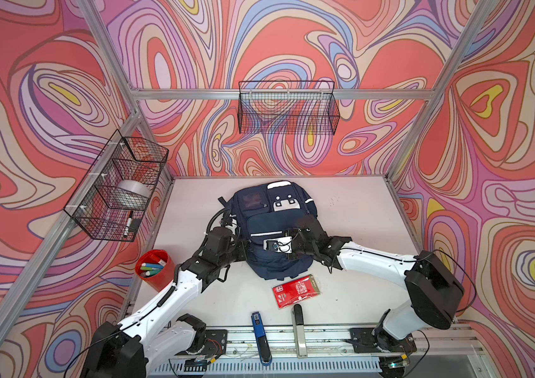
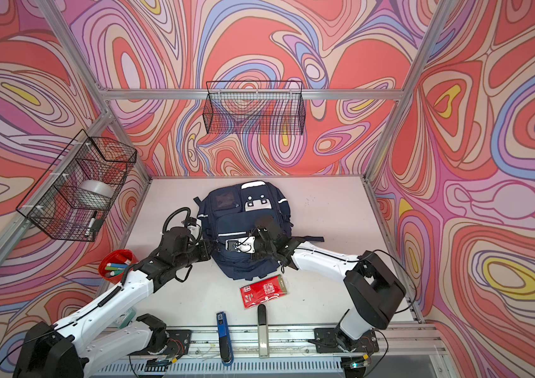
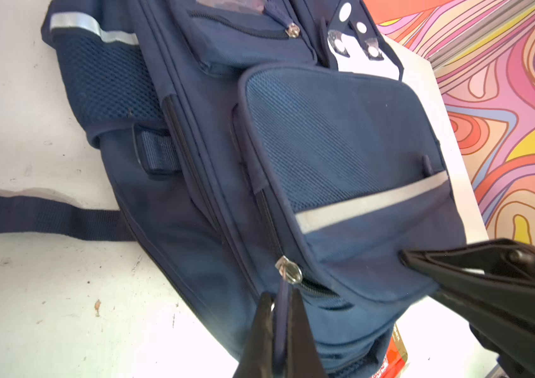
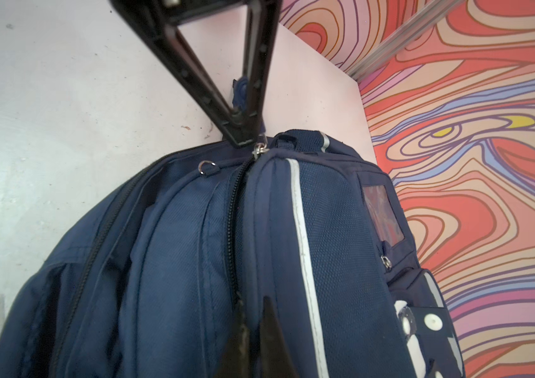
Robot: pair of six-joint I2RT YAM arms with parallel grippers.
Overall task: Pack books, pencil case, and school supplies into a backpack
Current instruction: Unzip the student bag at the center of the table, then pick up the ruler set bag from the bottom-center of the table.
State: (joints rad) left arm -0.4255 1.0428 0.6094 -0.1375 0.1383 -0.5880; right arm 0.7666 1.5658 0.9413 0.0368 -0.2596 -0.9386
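The navy backpack (image 1: 272, 209) (image 2: 243, 209) lies flat mid-table, front pockets up. At its left side my left gripper (image 1: 243, 245) (image 3: 281, 297) is shut on the blue fabric zip pull (image 3: 281, 314) just below the metal slider (image 3: 289, 271). My right gripper (image 1: 276, 247) (image 4: 253, 301) is shut, pinching backpack fabric beside the zip under the white stripe (image 4: 302, 245). It also shows in the left wrist view, where the right gripper (image 3: 403, 255) nips the pocket. A red packet (image 1: 295, 291) (image 2: 264, 291) lies just in front of the backpack. Books and pencil case are out of view.
A red cup of markers (image 1: 155, 268) stands front left. A blue stapler (image 1: 259, 337) and a slim grey and black object (image 1: 299, 330) lie at the front edge. Wire baskets hang on the left wall (image 1: 119, 186) and back wall (image 1: 287, 108). A strap (image 3: 30, 212) trails right.
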